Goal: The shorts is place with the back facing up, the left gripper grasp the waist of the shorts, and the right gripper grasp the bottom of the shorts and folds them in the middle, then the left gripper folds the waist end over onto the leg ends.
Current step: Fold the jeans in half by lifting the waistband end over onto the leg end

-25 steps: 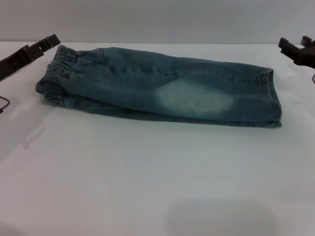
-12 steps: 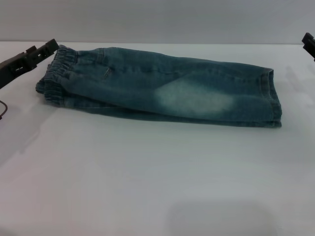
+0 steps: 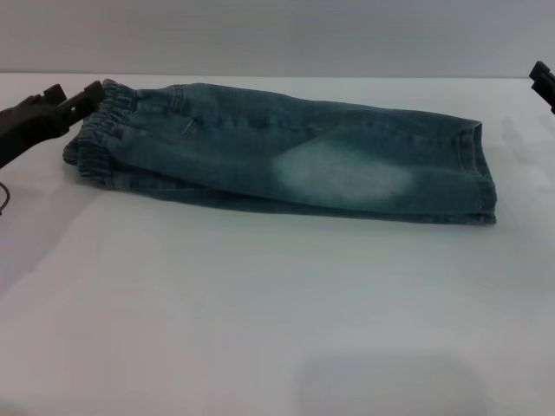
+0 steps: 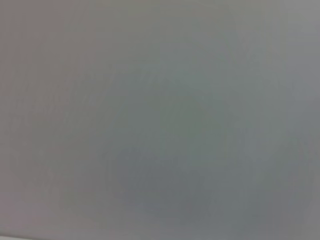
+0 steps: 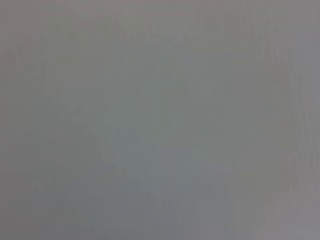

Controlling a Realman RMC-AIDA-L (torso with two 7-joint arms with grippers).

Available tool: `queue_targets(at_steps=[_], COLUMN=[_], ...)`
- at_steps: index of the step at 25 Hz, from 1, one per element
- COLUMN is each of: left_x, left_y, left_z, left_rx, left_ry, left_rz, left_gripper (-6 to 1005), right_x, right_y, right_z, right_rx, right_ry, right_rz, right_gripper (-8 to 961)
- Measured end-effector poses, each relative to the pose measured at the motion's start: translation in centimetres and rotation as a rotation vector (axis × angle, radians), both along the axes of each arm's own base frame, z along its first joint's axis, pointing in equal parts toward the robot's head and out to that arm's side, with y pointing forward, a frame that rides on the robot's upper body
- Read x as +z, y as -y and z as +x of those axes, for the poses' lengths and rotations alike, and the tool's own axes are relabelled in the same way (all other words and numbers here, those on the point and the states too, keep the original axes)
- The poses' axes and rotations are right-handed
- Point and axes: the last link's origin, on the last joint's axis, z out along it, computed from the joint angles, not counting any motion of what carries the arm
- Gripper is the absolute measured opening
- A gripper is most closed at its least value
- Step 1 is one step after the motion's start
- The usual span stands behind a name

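The blue faded-wash denim shorts [image 3: 286, 152] lie folded lengthwise on the white table [image 3: 260, 312], gathered elastic waist [image 3: 102, 130] to the robot's left. The black two-fingered left gripper [image 3: 76, 97], wide open and empty, has its tips just beside that waistband. The black right gripper [image 3: 543, 80] sits at the far right edge, well apart from the stitched leg ends [image 3: 481, 173]; whether it is parted I cannot tell

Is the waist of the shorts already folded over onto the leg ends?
No, the waist lies at the opposite end of the shorts from the leg ends.
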Motion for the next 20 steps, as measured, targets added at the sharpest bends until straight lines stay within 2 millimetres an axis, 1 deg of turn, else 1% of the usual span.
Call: queue_targets(at_steps=[10, 12, 20], left_x=[-1.1, -1.7, -3.1], left_y=[0.3, 0.4, 0.4], left_z=[-1.4, -1.8, -2.8], left_rx=[0.009, 0.015, 0.053], left_ry=[-0.143, -0.186, -0.262], left_rz=[0.019, 0.021, 0.012], left_gripper=[833, 832, 832], right_x=[-0.2, -0.1, -0.2], right_y=[0.6, 0.6, 0.7], right_z=[0.0, -0.1, -0.2], right_rx=[0.022, 0.029, 0.039], right_ry=[-0.021, -0.023, -0.032], right_rz=[0.001, 0.002, 0.000], right_gripper=[660, 660, 660])
